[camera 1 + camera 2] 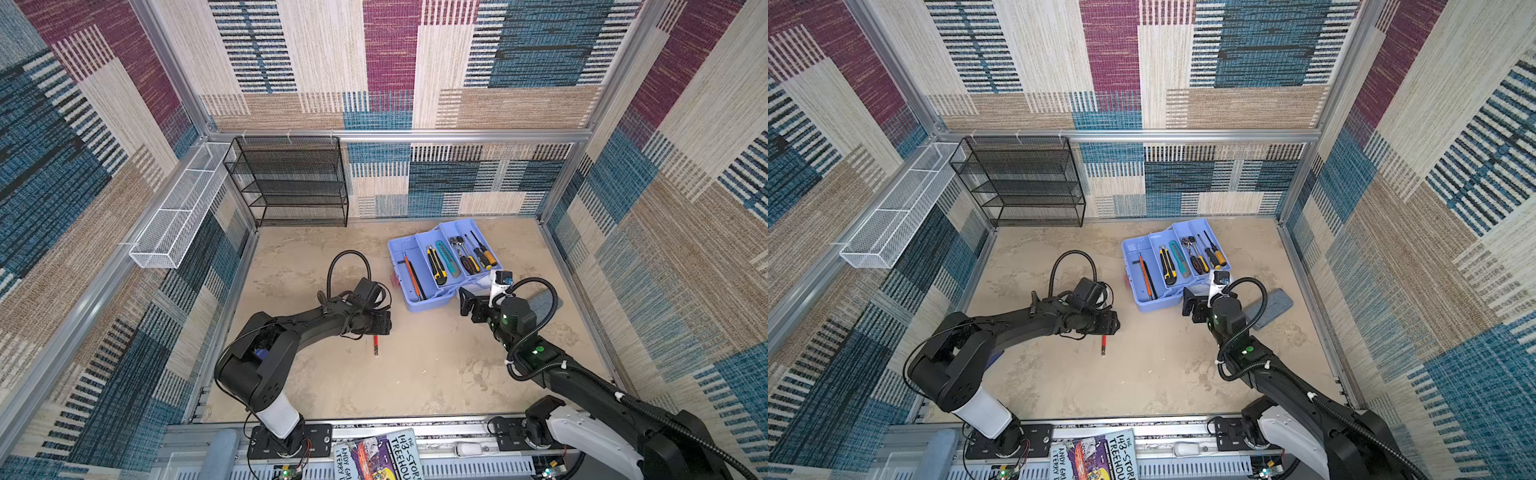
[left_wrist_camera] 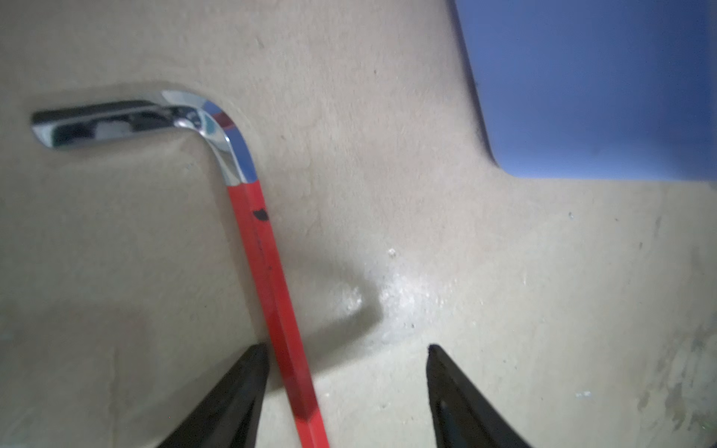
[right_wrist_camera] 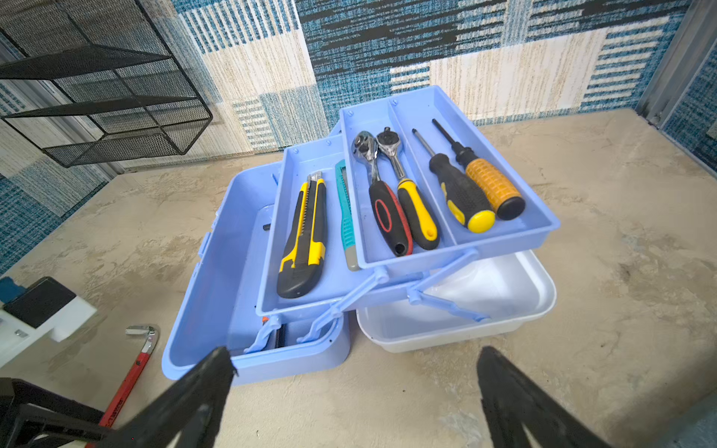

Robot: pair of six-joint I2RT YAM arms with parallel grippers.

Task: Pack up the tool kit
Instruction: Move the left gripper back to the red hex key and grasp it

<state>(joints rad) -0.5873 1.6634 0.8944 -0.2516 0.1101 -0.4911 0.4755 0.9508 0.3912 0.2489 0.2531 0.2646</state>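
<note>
Bright even light, blurred wrist close-up

Left hand [image 2: 347, 349] hangs low, jaws parted; right hand [image 3: 357, 357] spread wide.

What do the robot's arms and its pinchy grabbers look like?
Both arms are mostly black. The left arm has a white section near its base, and so does the right arm. A ribbed black cable loops at each wrist. The right arm shows small green lights. The left gripper and right gripper taper to thin black points.
</note>
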